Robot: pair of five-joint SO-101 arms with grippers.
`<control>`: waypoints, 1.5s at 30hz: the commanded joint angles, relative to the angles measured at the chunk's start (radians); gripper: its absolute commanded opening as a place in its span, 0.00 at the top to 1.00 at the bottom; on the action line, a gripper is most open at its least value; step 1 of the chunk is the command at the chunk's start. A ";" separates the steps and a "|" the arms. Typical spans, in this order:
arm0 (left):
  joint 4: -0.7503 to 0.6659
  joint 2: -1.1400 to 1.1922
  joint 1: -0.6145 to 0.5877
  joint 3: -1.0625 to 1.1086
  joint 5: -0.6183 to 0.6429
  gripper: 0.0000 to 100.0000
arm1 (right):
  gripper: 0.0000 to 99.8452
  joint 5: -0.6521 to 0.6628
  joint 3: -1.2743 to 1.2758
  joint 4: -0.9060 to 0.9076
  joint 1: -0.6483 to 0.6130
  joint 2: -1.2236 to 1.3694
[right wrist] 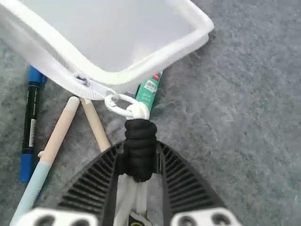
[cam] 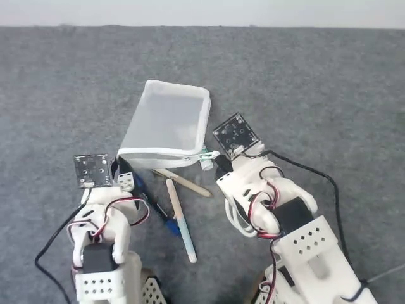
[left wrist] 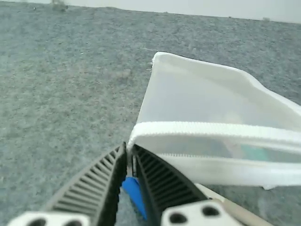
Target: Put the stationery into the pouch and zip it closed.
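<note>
A white mesh pouch (cam: pixel 168 123) lies mid-table, its zip mouth (left wrist: pixel 211 146) facing the arms and gaping a little. My left gripper (cam: pixel 123 166) is at the pouch's left front corner (left wrist: pixel 134 136), jaws shut on its edge. My right gripper (right wrist: pixel 138 148) is shut on the black knotted zip cord (right wrist: pixel 139 136) at the right front corner. In front of the pouch lie a blue pen (cam: pixel 158 212), a beige and light-blue pen (cam: pixel 180 221) and a beige stick (cam: pixel 183 182). A green tube (right wrist: pixel 149 92) pokes out from under the pouch's right corner.
Grey carpet-like cloth (cam: pixel 329 95) covers the table. A pale wall edge runs along the far side. Both arm bases and their cables stand at the near edge.
</note>
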 commanded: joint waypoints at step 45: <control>0.020 -0.011 0.081 -0.076 -0.129 0.99 | 0.98 0.015 -0.106 0.285 -0.265 -0.421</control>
